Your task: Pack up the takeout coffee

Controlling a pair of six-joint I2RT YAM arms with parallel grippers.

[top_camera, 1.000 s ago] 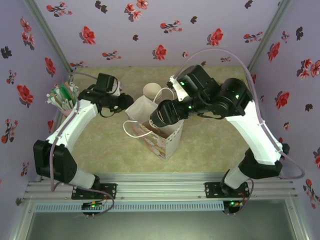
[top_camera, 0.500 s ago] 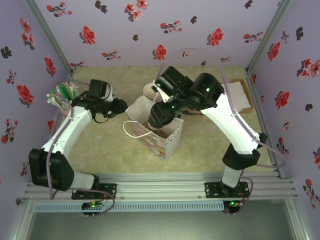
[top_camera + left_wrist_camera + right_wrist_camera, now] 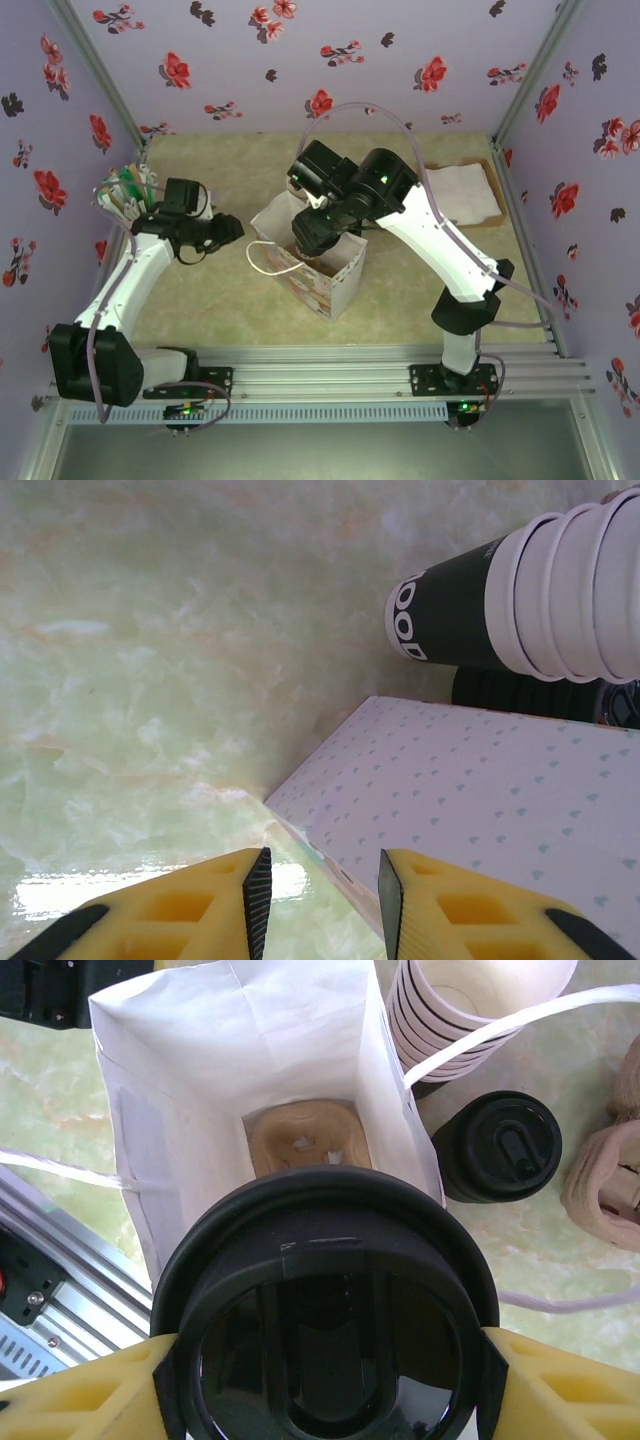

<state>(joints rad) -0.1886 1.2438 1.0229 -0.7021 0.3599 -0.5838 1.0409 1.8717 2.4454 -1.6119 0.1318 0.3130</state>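
Two claws are at one white paper bag point(image 3: 325, 285), which stands upright on the green marbled counter point(image 3: 200, 300) with a white loop handle hanging out to its left. In the right wrist view, the right claw point(image 3: 325, 1390) has its yellow fingers point(image 3: 90, 1390) clamped on either side of the takeout coffee point(image 3: 325, 1310) — round black lid facing the camera — and holds it in the air right over the bag's open mouth. At the bottom of the bag lies a brown moulded cup carrier point(image 3: 300, 1140).

The left claw point(image 3: 322, 880) sits to the left of the bag, just beside its dotted wall. Its jaws stand a narrow gap apart with nothing between them.

Beyond the bag, a stack of cream-rimmed cups point(image 3: 470, 990) stands close against the bag's far wall, and a squat black stack of lids point(image 3: 497, 1147) rests right next to it. Further right lie more brown carriers point(image 3: 605, 1185). At the far left corner is a bundle of sticks and packets point(image 3: 125, 190) — too small to tell apart. At the far right, a flat box point(image 3: 492, 205) holds white napkins point(image 3: 455, 192).
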